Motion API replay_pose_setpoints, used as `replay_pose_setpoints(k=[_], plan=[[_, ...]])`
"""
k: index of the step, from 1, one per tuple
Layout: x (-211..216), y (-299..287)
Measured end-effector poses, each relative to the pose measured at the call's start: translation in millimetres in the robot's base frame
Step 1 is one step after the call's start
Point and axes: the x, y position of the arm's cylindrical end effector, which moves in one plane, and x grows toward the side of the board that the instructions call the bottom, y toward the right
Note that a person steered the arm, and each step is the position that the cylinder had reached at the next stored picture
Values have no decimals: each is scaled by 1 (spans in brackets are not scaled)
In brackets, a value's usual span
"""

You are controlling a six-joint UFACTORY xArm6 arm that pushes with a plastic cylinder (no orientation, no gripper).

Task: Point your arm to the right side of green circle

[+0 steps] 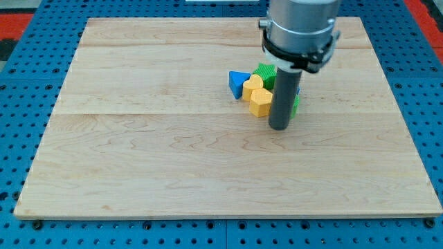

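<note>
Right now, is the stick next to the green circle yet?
Nearly. My tip already sits at the cluster's right, beside the yellow block. A green block and a green sliver show, partly hidden by the rod, so I cannot tell which is the circle.

Bright blocks on pale wood, blue all around.

Blue triangle block at the cluster's left; two yellow blocks beside it; a green block with ribbed shading behind them, another sliver of green peeking out at the right. Dark grey rod ending in my tip, silver-grey housing above. Light maple board with fine grain lines. Blue perforated base, red patches in the top corners.
</note>
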Motion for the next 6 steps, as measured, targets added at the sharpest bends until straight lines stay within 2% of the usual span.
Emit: replay_pose_setpoints(k=[1,2,3,4,5,6], plan=[[1,-72],[6,-85],[32,40],[-24,90],[-51,81],[-51,62]])
